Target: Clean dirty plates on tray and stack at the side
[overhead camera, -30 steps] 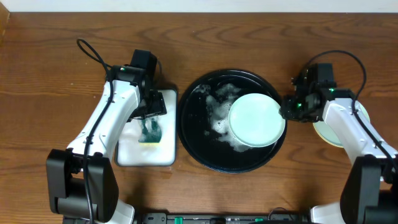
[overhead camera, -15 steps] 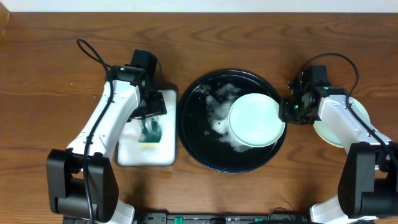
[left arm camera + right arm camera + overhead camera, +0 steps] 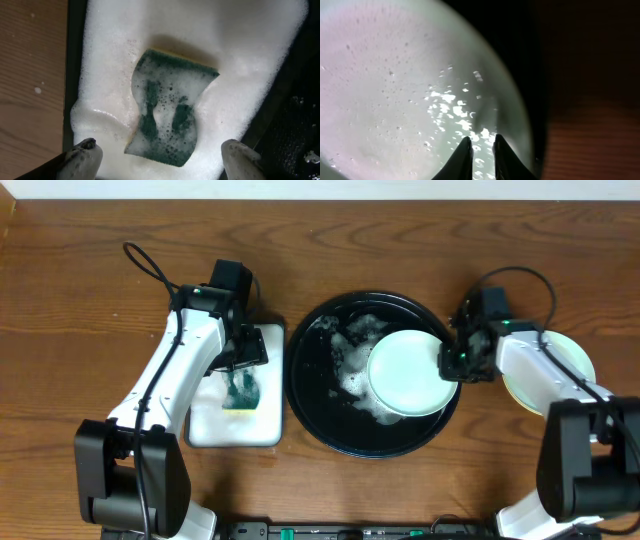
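Right half of tray: one mint plate lies among suds. Right gripper sits at its right rim, fingers nearly together with a thin gap; hold on plate cannot be told. Off tray, under right arm: side plate, pale; number stacked unclear. Left gripper is spread wide and empty, straddling one green sponge on one foamy dish, clear of it.
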Controlling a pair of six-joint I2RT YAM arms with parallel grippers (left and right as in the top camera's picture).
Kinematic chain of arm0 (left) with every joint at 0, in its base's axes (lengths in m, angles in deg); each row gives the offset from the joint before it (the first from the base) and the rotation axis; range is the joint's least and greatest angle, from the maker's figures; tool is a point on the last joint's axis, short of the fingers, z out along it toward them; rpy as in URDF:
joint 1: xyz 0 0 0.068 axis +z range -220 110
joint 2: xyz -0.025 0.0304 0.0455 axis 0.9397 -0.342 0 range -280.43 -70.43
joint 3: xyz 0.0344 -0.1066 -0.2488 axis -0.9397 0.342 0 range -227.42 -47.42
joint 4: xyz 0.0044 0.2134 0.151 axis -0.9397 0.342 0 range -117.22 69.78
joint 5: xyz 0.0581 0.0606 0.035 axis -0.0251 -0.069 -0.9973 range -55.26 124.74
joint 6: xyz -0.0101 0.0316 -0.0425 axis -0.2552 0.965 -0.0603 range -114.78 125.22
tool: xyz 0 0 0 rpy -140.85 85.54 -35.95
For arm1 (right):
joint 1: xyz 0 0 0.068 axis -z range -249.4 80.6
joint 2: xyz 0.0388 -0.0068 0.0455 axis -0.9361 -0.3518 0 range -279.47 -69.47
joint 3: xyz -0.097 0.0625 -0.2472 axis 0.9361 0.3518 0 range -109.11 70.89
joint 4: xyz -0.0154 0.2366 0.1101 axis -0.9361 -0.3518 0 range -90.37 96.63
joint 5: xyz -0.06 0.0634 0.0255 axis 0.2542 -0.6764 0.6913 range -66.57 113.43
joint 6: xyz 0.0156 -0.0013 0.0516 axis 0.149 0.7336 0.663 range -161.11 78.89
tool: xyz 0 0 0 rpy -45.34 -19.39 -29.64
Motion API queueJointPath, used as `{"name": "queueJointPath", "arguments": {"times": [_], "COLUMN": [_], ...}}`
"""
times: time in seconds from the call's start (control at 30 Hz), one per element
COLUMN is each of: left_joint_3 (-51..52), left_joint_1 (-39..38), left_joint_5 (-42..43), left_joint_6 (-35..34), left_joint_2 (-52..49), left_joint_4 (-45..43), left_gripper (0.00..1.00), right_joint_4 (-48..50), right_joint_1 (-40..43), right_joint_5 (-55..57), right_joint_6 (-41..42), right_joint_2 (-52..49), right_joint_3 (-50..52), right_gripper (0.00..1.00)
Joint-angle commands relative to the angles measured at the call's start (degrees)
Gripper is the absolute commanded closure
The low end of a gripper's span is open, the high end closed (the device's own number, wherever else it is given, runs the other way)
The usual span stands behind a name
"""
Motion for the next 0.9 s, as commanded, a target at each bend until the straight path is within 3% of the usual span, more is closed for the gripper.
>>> {"name": "queueJointPath", "arguments": {"times": [0.0, 0.17, 0.43, 0.87], "left_joint_3": [-0.3, -0.3, -0.3, -0.3], "left_joint_1": [0.2, 0.2, 0.2, 0.2], "left_joint_5": [0.0, 0.0, 0.0, 0.0], "left_joint_6": [0.2, 0.2, 0.2, 0.2], "left_joint_2": [0.2, 0.2, 0.2, 0.2], "left_joint_4": [0.1, 0.1, 0.1, 0.1], "left_gripper": [0.18, 0.18, 0.17, 0.17], "right_joint_4": [1.7, 2.8, 1.2, -0.1], "right_joint_1": [-1.9, -2.3, -0.7, 0.0], "right_joint_5": [-1.4, -1.9, 2.3, 7.1], "right_joint_6": [0.6, 0.3, 0.0, 0.0], "right_joint_2": [-1.0, -0.2, 6.8, 1.7], "right_joint_3": [0.7, 0.3, 0.0, 0.0], "right_gripper": [0.87, 0.93, 0.83, 0.82]}}
